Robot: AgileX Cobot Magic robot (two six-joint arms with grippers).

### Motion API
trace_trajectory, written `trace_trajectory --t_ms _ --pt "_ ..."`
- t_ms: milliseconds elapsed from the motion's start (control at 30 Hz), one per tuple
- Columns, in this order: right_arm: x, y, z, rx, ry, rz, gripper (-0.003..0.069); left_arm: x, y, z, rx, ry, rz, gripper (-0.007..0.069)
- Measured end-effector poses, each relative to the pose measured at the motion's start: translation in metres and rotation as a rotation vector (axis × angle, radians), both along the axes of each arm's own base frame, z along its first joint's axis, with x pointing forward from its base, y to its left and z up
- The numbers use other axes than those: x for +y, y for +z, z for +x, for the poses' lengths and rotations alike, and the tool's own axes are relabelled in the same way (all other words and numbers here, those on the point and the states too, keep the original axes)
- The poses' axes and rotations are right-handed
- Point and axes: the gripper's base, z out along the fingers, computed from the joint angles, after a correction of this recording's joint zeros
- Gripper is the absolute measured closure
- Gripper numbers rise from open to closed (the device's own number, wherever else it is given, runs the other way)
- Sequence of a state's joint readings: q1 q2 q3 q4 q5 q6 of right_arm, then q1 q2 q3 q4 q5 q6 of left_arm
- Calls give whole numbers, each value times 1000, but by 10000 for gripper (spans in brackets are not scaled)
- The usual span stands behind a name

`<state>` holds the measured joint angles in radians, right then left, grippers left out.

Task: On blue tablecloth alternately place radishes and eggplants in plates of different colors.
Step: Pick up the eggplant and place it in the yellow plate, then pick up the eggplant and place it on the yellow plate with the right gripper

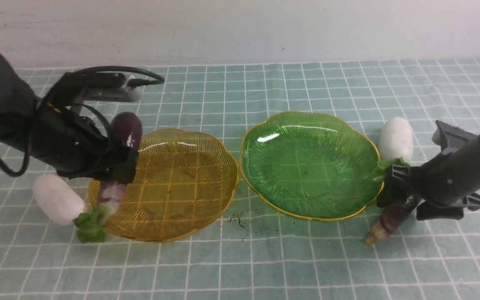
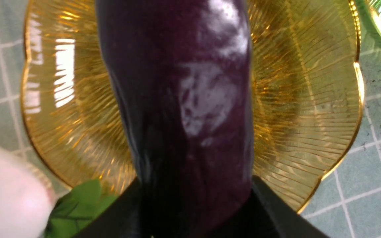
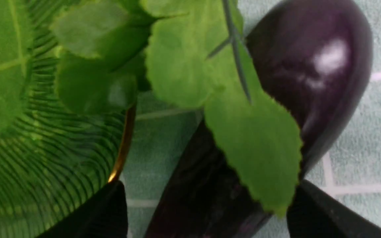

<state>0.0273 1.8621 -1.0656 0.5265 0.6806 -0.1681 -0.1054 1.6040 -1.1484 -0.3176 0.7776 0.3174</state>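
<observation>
A glossy, dark purple left eggplant (image 1: 126, 129) hangs tilted over the left rim of the amber plate (image 1: 190, 196). Its rounded end points up and far, and its pale stem end hangs low. The left pincer (image 1: 115, 170) is clamped across its middle, with black fingers (image 2: 276, 218) pressed to both flanks. The blue tablecloth (image 1: 240, 258) covers the surface. On it, just left of that plate, lies the white, oblong left radish (image 1: 54, 199), its green leaves (image 1: 90, 227) at the plate's near-left rim.

To the right sits the ribbed green plate (image 1: 311, 166), its rim close to the amber one's. The right eggplant (image 1: 383, 225) lies on the cloth just off its near-right rim, stem end pointing near and left. The right pincer (image 1: 404, 198) straddles it with jaws spread wide, and cloth shows between one finger and the skin. Whether the other finger touches it cannot be told. The right radish (image 1: 395, 139) lies just beyond, by the plate's right rim, and its leafy top (image 3: 190, 66) droops across the eggplant, partly screening it. Dark specks (image 1: 238, 221) dot the cloth on the near side between the plates.
</observation>
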Motion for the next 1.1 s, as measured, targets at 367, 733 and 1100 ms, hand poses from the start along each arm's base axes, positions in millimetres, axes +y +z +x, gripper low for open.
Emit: trace_trajectory --t_ms 367,733,1100 --pt "-1 19 -9 43 88 -26 309 -9 -41 24 115 23 -6 324" --pt "9 123 -54 -150 121 43 309 -10 -26 34 62 33 -13 52" --pt "151 156 -26 -322 535 202 309 19 26 38 148 133 41 522"
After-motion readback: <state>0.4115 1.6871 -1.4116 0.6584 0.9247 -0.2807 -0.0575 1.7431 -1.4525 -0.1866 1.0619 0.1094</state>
